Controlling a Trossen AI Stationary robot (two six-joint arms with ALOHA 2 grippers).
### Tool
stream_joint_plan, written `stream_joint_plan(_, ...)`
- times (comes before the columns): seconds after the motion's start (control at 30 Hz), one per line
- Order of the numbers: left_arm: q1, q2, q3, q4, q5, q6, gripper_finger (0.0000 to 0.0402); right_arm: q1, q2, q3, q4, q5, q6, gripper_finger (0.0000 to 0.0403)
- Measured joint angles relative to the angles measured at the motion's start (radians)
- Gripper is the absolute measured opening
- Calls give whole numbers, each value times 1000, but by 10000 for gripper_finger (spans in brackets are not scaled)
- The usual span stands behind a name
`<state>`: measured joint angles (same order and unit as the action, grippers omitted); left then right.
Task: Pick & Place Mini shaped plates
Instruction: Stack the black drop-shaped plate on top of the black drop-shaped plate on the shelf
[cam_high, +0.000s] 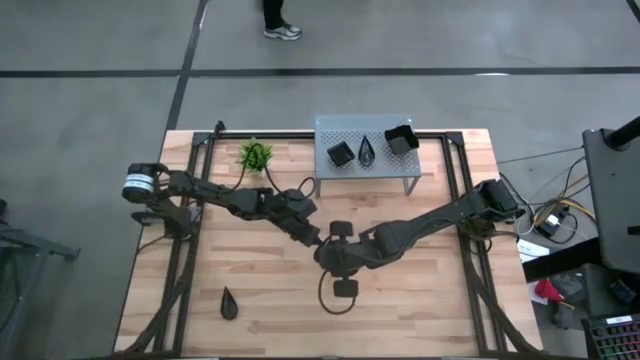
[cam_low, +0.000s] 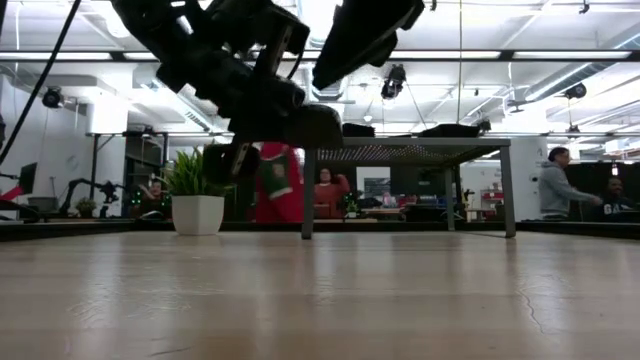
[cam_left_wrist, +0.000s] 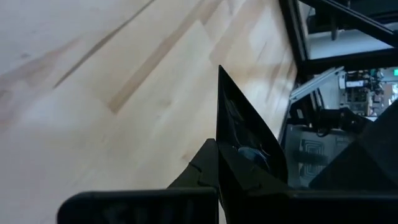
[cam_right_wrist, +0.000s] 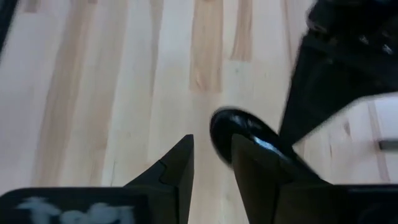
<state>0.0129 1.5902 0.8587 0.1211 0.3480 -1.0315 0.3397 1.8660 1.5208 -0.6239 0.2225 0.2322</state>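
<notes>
My left gripper (cam_high: 318, 238) is shut on a small glossy black plate (cam_high: 341, 229) at the table's middle. The plate also shows in the left wrist view (cam_left_wrist: 245, 134) and, above the table, in the low view (cam_low: 322, 126). My right gripper (cam_high: 328, 258) is just near of it, with its fingers a little apart and nothing between them (cam_right_wrist: 211, 155). The black plate (cam_right_wrist: 239, 130) shows just past one of its fingers. A black teardrop plate (cam_high: 229, 303) lies flat on the table at the near left. A square plate (cam_high: 341, 152), a teardrop plate (cam_high: 368, 151) and a deeper square one (cam_high: 400, 140) sit on the grey shelf. My left gripper pinches the plate between its two fingers at one end (cam_left_wrist: 233, 155). The plate stands edge-on in the hold, with its pointed corner (cam_left_wrist: 221, 71) sticking out past the fingertips. It is lifted clear of the table.
The grey perforated shelf (cam_high: 365, 125) stands at the far middle on legs. A small green potted plant (cam_high: 255, 154) stands to its left. My right gripper with a looped cable (cam_high: 345, 288) is above the table near the middle front. People show in the room beyond the table.
</notes>
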Motion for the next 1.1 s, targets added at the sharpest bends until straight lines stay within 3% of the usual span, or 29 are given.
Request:
stream_joint_plan(0.3, -16, 0, 61, -10, 8, 36, 0, -7, 0, 0, 18, -44, -31, 92)
stream_joint_plan(0.6, -16, 0, 102, -164, -1, 138, 0, -6, 1, 0, 15, -49, -31, 82)
stream_joint_plan(1.1, -17, -2, 154, -173, -17, 171, 0, -6, 1, 0, -3, -74, -31, 73)
